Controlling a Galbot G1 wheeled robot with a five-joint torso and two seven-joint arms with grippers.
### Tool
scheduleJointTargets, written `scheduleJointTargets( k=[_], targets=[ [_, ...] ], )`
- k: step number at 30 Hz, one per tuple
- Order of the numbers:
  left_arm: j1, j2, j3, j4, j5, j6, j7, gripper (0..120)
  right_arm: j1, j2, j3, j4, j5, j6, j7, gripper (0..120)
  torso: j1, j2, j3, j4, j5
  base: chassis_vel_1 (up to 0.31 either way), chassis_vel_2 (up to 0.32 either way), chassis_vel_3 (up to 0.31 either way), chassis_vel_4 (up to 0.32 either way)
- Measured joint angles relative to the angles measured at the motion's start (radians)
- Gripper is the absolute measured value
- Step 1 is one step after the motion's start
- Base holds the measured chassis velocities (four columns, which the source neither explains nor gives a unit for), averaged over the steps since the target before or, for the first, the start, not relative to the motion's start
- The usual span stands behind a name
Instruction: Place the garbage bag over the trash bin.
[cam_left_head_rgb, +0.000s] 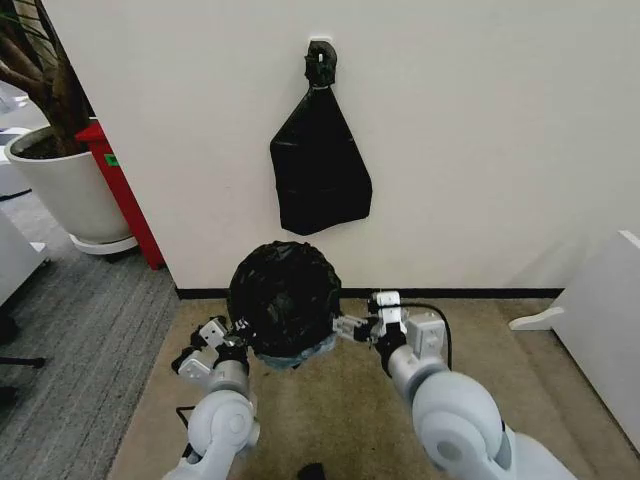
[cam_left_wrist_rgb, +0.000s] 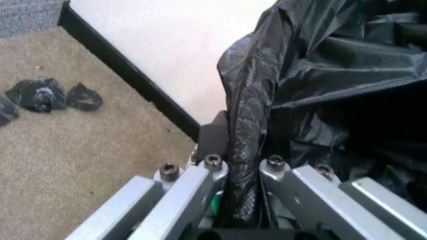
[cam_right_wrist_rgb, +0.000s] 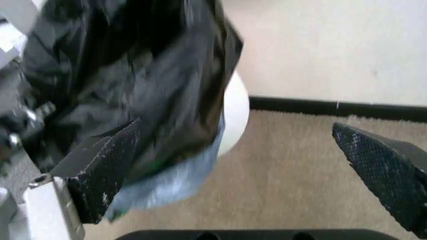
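garbage bag (cam_left_head_rgb: 284, 292) drapes trash bin (cam_right_wrist_rgb: 235, 117), nearly lined | left gripper (cam_left_wrist_rgb: 243, 165) pinches bag edge to tension it; right gripper (cam_right_wrist_rgb: 247, 165) spread wide, released

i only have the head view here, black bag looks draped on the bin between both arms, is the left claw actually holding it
Observer: Yes. In the left wrist view the left claw is shut on a bunched fold of the garbage bag.
Operator: and the right one
Observer: The right claw is open; its fingers stand wide apart, one by the bag, with carpet showing between them.
Operator: any bin still uncovered on that side
Observer: Yes. The right wrist view shows a strip of the cream trash bin bare beyond the bag's edge.
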Motion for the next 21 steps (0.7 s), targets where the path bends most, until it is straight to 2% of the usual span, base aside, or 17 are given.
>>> scheduleJointTargets(
  k=[8, 21],
  targets=[
    [0.01, 0.001, -0.002, -0.018, -0.019, 0.0, -0.004, 1, -0.048, 0.025, -0.05, -0.089, -0.092, 0.021, -0.03, 100, 0.0, 0.0, 0.0, 0.0, 0.0, 0.0, 0.0, 0.0, 0.0],
    [0.028, 0.006, 0.002, -0.048, -0.041, 0.0, -0.011, 1, -0.009, 0.044, -0.084, -0.208, -0.151, 0.053, -0.053, 100, 0.0, 0.0, 0.0, 0.0001, 0.0, 0.0, 0.0, 0.0, 0.0]
  ],
)
